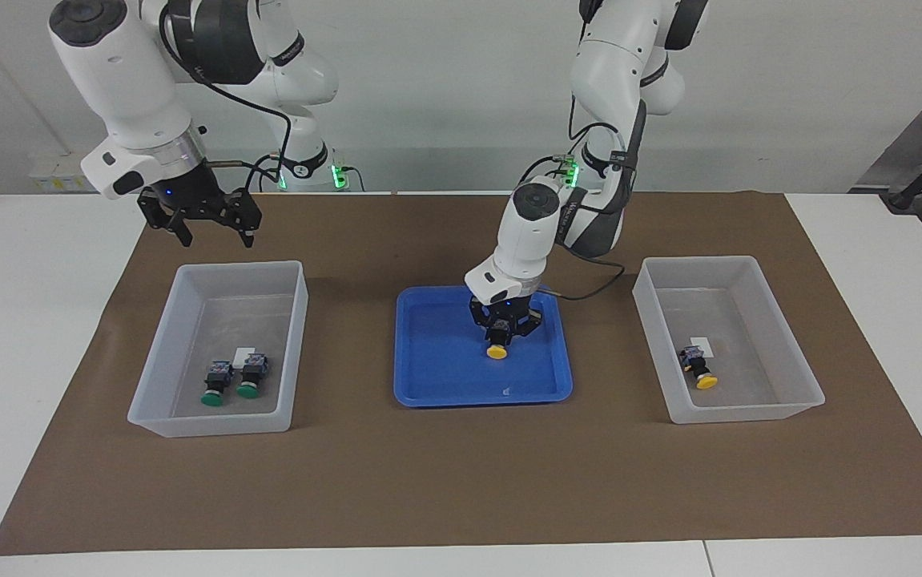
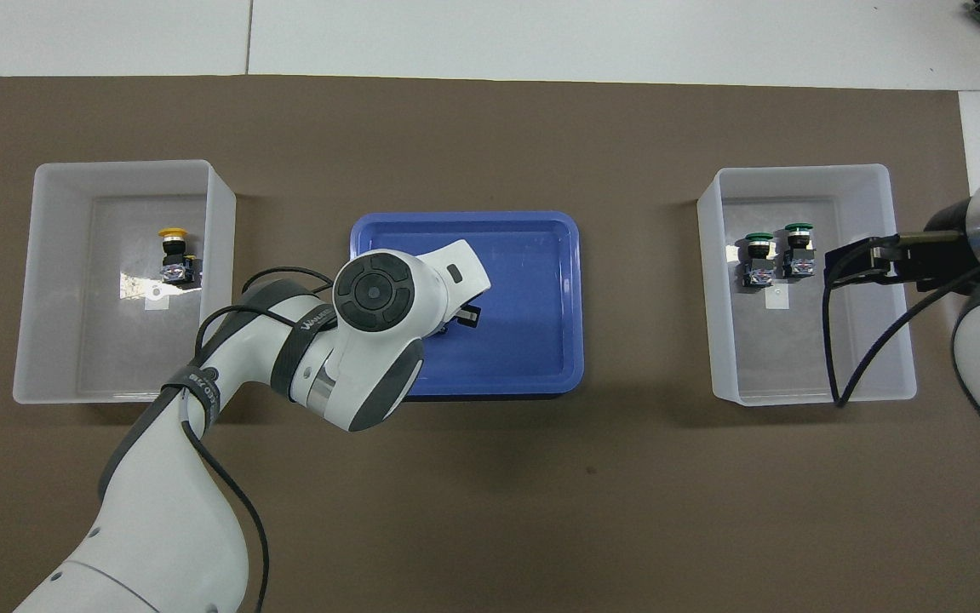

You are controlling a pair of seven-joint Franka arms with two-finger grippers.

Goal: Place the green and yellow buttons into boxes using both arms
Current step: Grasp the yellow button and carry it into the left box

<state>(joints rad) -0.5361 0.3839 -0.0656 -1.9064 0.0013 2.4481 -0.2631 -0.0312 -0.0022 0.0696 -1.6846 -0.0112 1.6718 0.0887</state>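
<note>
Nearest robots, over brown mat on bench, we see right tool raised, fingers spread wide, holding nothing, above robot-side rim of box at right arm's end. Left tool down in blue tray at mid-bench, clamped on yellow button, cap pointing away from robots. Farther out, we note two green buttons side by side in right-end box. Second yellow button lies in box at left arm's end.
</note>
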